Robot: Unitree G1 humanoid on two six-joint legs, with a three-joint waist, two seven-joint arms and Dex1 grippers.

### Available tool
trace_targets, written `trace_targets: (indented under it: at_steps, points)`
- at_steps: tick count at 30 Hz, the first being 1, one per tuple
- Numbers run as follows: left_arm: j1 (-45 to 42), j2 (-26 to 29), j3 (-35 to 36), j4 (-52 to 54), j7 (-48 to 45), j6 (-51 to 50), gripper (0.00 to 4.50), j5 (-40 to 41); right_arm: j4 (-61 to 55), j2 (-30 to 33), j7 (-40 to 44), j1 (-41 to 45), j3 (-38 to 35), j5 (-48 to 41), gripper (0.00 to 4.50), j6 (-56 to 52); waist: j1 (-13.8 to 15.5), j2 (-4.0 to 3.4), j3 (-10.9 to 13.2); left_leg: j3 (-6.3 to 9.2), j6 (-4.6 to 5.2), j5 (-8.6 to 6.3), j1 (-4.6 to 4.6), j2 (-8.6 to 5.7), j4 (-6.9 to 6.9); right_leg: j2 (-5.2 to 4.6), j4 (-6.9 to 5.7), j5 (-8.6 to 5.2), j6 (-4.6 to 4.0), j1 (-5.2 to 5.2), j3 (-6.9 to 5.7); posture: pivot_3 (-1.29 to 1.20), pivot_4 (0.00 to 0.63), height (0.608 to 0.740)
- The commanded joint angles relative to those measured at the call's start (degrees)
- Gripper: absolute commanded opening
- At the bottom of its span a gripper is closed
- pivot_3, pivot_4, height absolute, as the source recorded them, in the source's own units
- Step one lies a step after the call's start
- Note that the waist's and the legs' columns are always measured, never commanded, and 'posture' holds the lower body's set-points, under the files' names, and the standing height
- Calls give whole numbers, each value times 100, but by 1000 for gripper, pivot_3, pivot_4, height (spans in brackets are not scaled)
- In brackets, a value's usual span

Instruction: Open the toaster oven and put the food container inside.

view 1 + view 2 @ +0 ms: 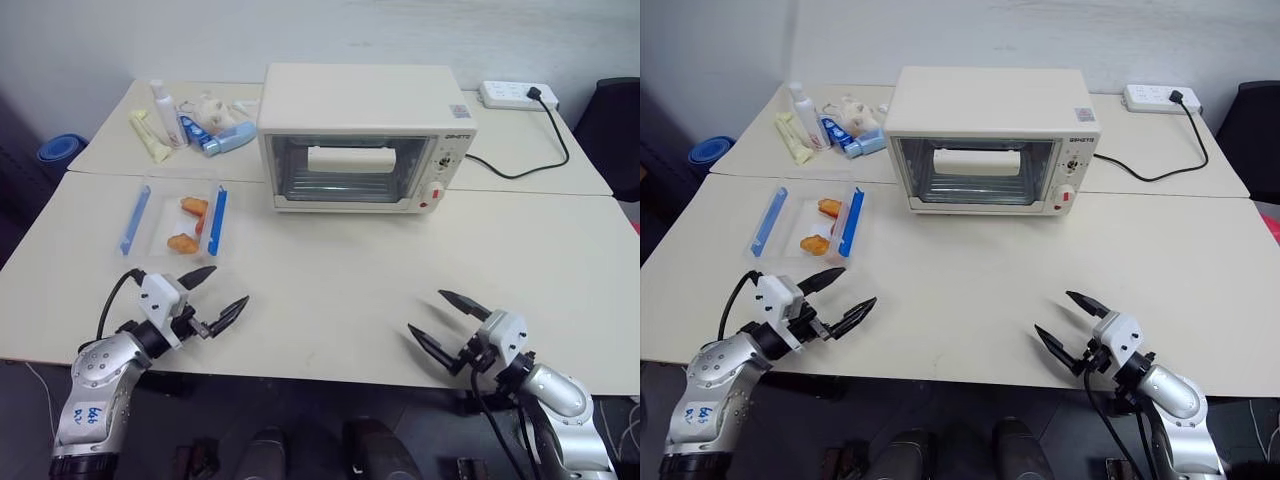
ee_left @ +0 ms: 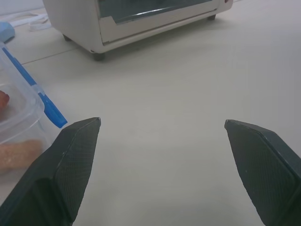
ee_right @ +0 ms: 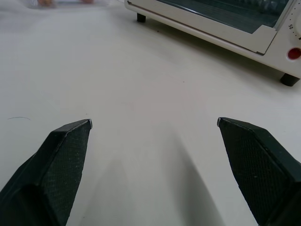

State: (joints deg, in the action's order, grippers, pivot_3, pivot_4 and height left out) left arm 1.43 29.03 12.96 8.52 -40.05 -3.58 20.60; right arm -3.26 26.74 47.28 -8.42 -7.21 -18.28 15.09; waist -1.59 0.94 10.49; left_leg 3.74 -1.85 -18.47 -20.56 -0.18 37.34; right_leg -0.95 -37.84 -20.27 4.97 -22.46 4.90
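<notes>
The cream-white toaster oven stands at the back middle of the table with its glass door shut and the white bar handle across it. Left of it lies the clear food container with blue clip strips and orange pieces inside. My left gripper hovers open over the table's front left, just in front of the container and apart from it. My right gripper is open near the front edge on the right, empty, angled toward the oven. The container's corner sits beside the left finger in the left wrist view.
Tubes, a bottle and small packets lie at the back left beside the oven. A white power strip with a black cord sits at the back right. Bare tabletop stretches between both grippers and the oven.
</notes>
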Motion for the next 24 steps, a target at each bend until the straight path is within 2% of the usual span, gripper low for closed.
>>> trace_targets:
  at_steps: [1, 3, 6, 9, 16, 20, 22, 24]
  points:
    - [41, 27, 52, 223, 45, 7, 4500, 35, -60, 106, 119, 16, -29, -88, 4464, 33, 0, 0, 0, 0, 0, 0, 0, 0, 0, 0, 0, 0, 0, 0, 0, 0, 150, 740]
    - [86, 64, 122, 424, -118, -352, 4500, 486, -186, 148, 155, 225, -5, -219, 4464, -218, -25, 0, 0, -1, 0, 0, 0, 0, -1, 0, 0, 0, 0, -1, 1, 0, 150, 740]
    - [157, 469, 425, 975, -782, -1537, 4500, 2026, -475, 315, 200, 801, 11, -552, 4464, -897, -56, -1, 2, -3, 0, 0, 1, 4, -1, 2, -5, 0, 0, -2, 5, 0, 150, 740]
    - [-241, 985, 651, 1054, -1002, -2106, 4500, 2574, -510, 446, 181, 1604, 15, -857, 4464, -1628, -40, -6, 6, 2, -7, 6, 6, 4, -2, 2, -14, 0, -5, -3, 0, 0, 150, 740]
    - [-1456, 1181, 740, 505, -1100, -2225, 4500, 2679, 143, 384, -82, 3479, 288, -741, 4464, -2793, -6, -7, 7, 5, -9, 7, -2, 0, -4, 3, -1, 0, -7, -9, -5, 0, 150, 740]
    - [-1634, 1012, 720, 561, -902, -2381, 4500, 2765, 812, 164, -211, 4288, 318, -605, 4464, -2807, -24, -8, 7, 5, -10, 6, -36, 0, -1, -1, 1, 1, -6, -40, -8, 0, 150, 740]
    - [-1513, 936, 685, 673, -858, -2460, 4500, 2771, 1090, 36, -189, 4624, 339, -544, 4464, -2713, -46, -7, 7, -3, -17, 11, -91, -2, 13, -3, -15, 1, -5, -99, -3, 0, 150, 740]
    - [-1424, 866, 674, 761, -804, -2515, 4500, 2777, 1191, -53, -121, 4773, 342, -551, 4464, -2694, -64, -7, 7, -6, -32, 18, -106, -1, 13, -2, -21, 1, -5, -121, -3, 0, 150, 740]
